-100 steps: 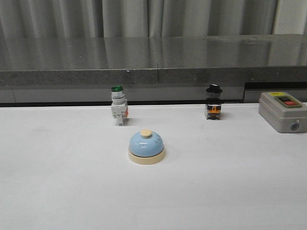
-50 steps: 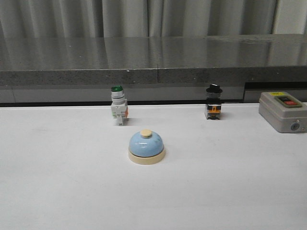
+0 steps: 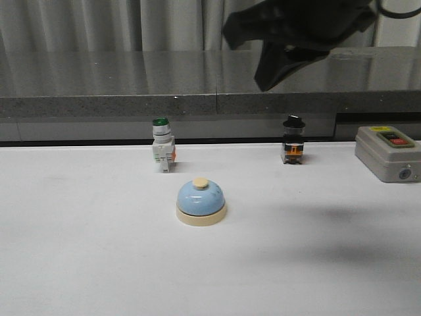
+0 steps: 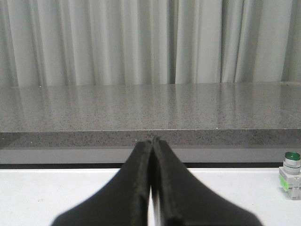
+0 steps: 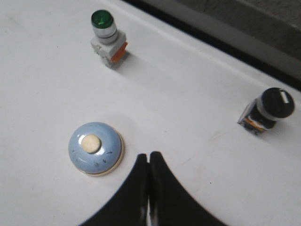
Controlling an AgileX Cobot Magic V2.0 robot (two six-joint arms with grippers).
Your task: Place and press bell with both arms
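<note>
You're looking at a lab/test bench setup: plain white table (image 3: pixel 79 263), grey speckled stone counter (image 3: pixel 131 85) behind, pale curtain (image 3: pixel 99 26) as backdrop. Industrial switch parts laid out as props, e.g. green-capped pushbutton (image 3: pixel 162 145), black selector switch (image 3: pixel 293 140), grey control box w/ red+green buttons (image 3: pixel 388 153).

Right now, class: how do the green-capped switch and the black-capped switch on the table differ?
The green-capped switch has a white body; the black-capped switch has a dark one. The green one stands behind and left of the bell, the black one behind and right. Both stand upright near the table's back edge.
</note>
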